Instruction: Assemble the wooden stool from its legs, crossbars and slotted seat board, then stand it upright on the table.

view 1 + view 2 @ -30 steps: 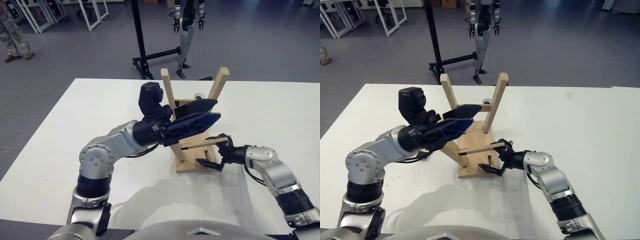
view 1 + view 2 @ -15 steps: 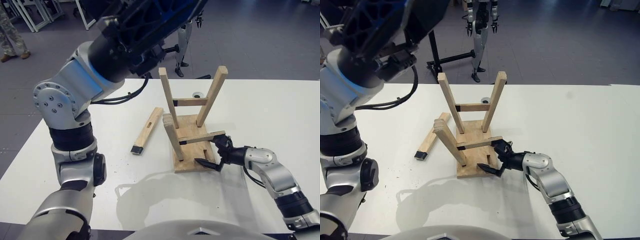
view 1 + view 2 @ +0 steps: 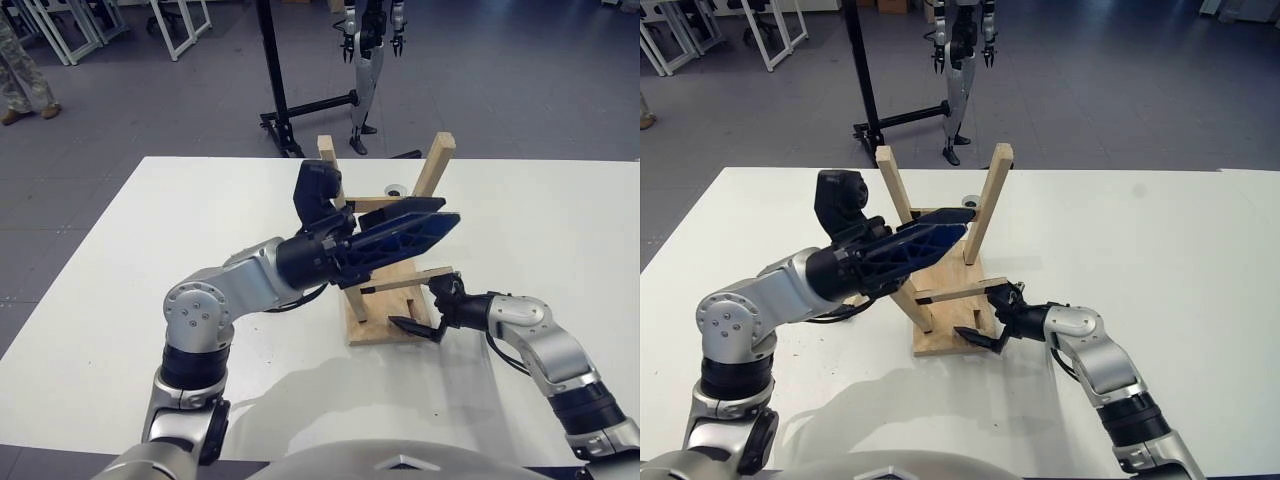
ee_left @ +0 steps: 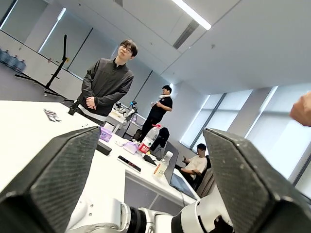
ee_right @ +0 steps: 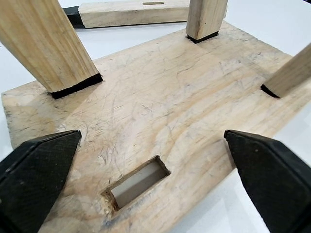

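The stool stands upside down: its seat board [image 3: 385, 328] lies flat on the white table [image 3: 150, 250], with legs [image 3: 436, 165] rising from it and crossbars [image 3: 410, 281] joining them. My left gripper [image 3: 450, 212] hovers open over the stool, fingers [image 4: 48, 184] spread with nothing between them. My right gripper [image 3: 415, 303] is open at the board's near right corner. In the right wrist view its fingertips [image 5: 39, 170] flank the seat board [image 5: 160, 97], which has an empty slot [image 5: 136, 182]. A loose leg [image 5: 131, 12] lies on the table to the left of the board.
A small round fitting [image 3: 398, 188] sits in the table behind the stool. Past the far edge stand a black pole stand [image 3: 275, 90] and another robot [image 3: 368, 50]. Bare tabletop stretches to the right [image 3: 560, 230].
The left arm swung up high half a second ago, uncovering the loose leg on the table, and has come back down over the stool. The right gripper has stayed at the board's corner.
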Action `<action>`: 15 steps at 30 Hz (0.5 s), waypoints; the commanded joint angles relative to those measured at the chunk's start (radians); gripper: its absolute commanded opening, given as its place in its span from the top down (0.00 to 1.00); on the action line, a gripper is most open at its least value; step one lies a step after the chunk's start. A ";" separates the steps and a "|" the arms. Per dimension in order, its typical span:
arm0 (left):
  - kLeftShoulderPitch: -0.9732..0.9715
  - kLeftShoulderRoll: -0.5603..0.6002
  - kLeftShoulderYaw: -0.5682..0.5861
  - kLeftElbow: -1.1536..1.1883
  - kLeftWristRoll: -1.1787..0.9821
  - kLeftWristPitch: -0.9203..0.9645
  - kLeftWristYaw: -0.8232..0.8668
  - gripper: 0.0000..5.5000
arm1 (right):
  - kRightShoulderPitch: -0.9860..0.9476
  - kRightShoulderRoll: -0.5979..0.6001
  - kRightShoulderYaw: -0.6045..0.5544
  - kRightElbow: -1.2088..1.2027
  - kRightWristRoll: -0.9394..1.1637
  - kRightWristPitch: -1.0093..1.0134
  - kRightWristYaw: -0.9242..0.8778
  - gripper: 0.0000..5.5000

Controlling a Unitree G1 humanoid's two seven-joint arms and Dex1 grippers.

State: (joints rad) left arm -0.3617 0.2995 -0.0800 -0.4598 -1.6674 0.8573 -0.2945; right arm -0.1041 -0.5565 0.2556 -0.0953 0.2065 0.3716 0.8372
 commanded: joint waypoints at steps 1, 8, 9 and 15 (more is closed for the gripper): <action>0.001 0.031 -0.044 -0.058 -0.244 0.017 0.052 0.29 | 0.014 -0.006 0.020 0.042 -0.056 0.014 -0.029 0.00; -0.220 0.037 0.141 0.069 -0.305 0.103 -0.260 0.29 | 0.012 -0.009 0.028 0.063 -0.065 0.000 -0.030 0.00; -0.277 0.029 0.195 0.104 -0.305 0.102 -0.266 0.29 | 0.014 -0.010 0.030 0.066 -0.067 -0.002 -0.030 0.00; -0.397 0.197 0.394 0.131 -0.287 -0.039 -0.003 0.29 | 0.025 0.001 -0.028 0.051 -0.039 0.023 -0.087 0.00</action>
State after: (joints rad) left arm -0.7553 0.4346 0.2718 -0.3214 -1.9697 0.8572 -0.3687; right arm -0.1040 -0.5458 0.2474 -0.0702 0.2017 0.3416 0.7881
